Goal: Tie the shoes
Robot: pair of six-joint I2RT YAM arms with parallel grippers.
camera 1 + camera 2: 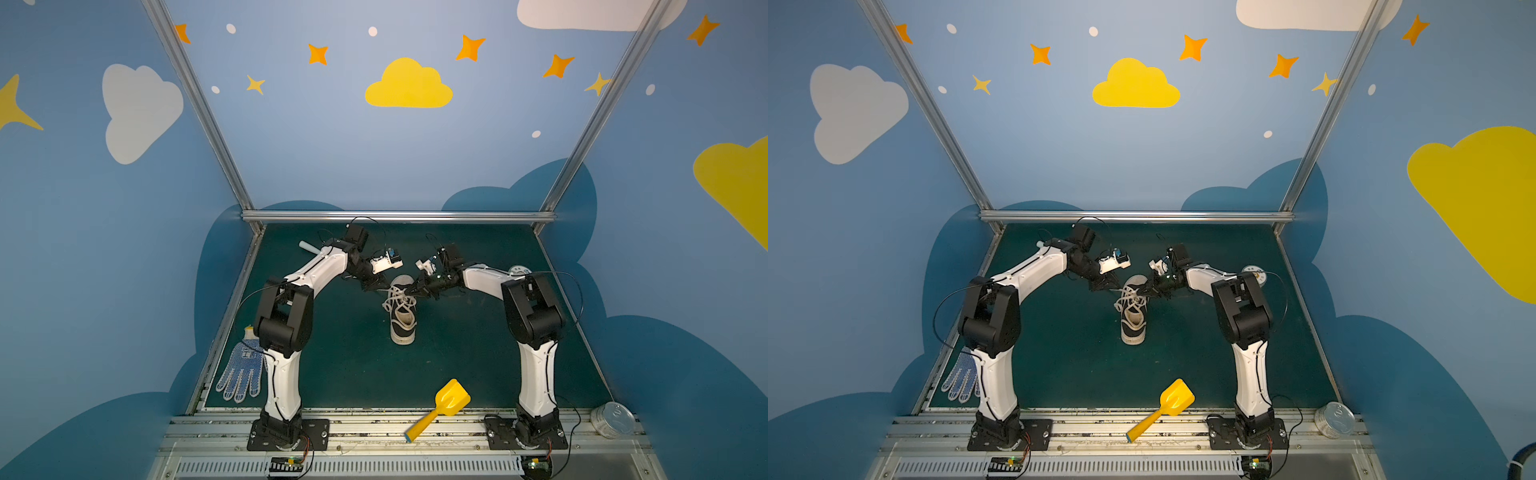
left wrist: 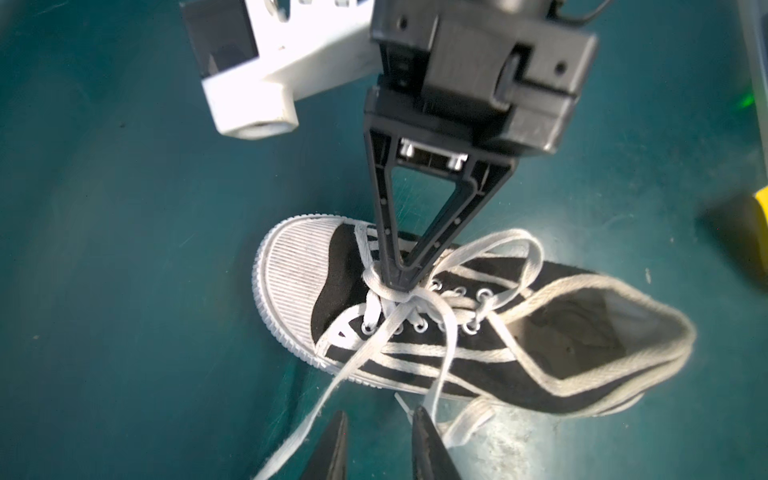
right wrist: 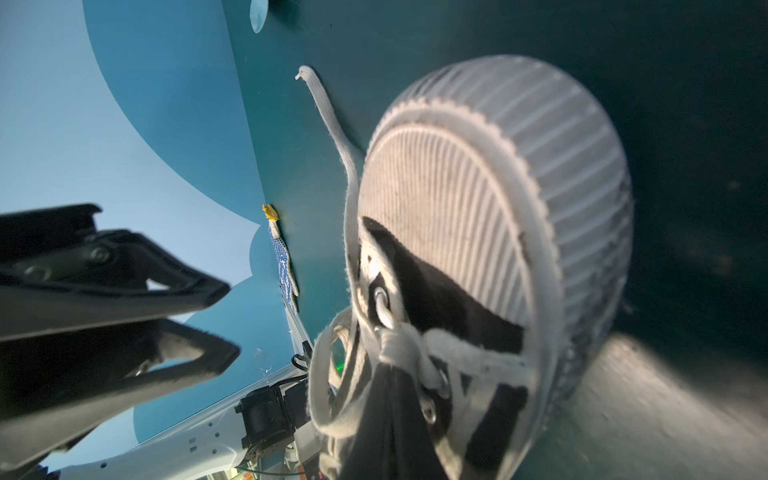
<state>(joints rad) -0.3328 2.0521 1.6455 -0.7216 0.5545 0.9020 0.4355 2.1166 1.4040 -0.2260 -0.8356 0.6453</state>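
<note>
Right end effector [image 1: 410, 291] is pressed together on the cream laces [image 1: 399, 302] above the forefoot of the black canvas sneaker [image 1: 404, 322]. This is seen in both top views. The sneaker [image 1: 1134, 324] stands on its sole mid-tabletop [image 1: 353, 370] between the two arms, with the toe toward the far rail and the heel toward the arm bases. Left end effector [image 1: 384, 286] sits just beside the toe. Its jaw state cannot be read at this range. A blue-dotted work glove [image 1: 241, 374] lies at the left edge, a yellow toy shovel [image 1: 451, 400] at the near edge and a metal tin [image 1: 613, 419] at the near right corner.

Left wrist view: the right end effector [image 2: 398, 284] has its tips closed to a point, pinching the laces [image 2: 390, 297] at their crossing just behind the white ribbed toe cap [image 2: 295, 274]. Loose strands trail off the sneaker [image 2: 519, 365] onto the tabletop. The left end effector [image 2: 380, 449] stands spread, with nothing between its fingers [image 2: 428, 449]. One strand ends close to a fingertip, but contact cannot be confirmed.

Right wrist view: the toe cap [image 3: 478, 208] fills the frame. The laces [image 3: 399, 345] are bunched at the right end effector [image 3: 392, 374]. The left end effector [image 3: 224, 320] is spread and clear of the sneaker. The glove [image 3: 284, 266] is visible beyond.
</note>
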